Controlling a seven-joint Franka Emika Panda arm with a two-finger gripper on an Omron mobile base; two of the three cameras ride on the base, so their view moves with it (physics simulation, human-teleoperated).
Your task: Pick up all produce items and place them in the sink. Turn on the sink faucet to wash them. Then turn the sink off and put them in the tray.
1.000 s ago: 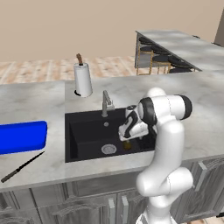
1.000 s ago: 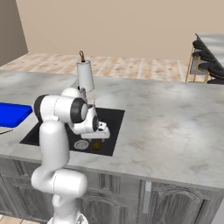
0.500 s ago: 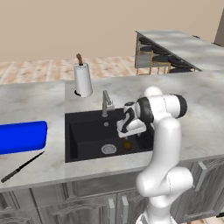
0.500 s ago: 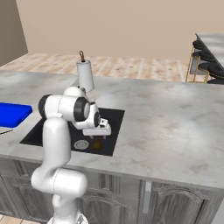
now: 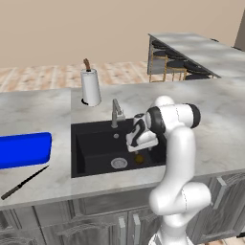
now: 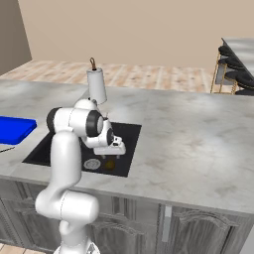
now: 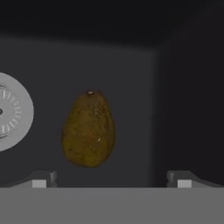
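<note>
Gripper (image 7: 111, 183) spread wide, nothing held, hanging w/ hand over sink (image 5: 91, 148). Only its tips (image 7: 41, 180) showed in hand view. Brownish fruit (image 7: 89, 129) lay on sink floor beside drain (image 7: 11, 113), drain cut off at edge. In left base view fruit (image 5: 139, 158) in plain sight just below hand. Tray (image 5: 24, 149) cut off at left.

Arm (image 5: 177, 143) bent over at the elbow, wrist turned down. Gripper (image 7: 111, 181) pointing straight down, low, jaws spread wide apart, nothing between the fingertips (image 7: 41, 180).
</note>
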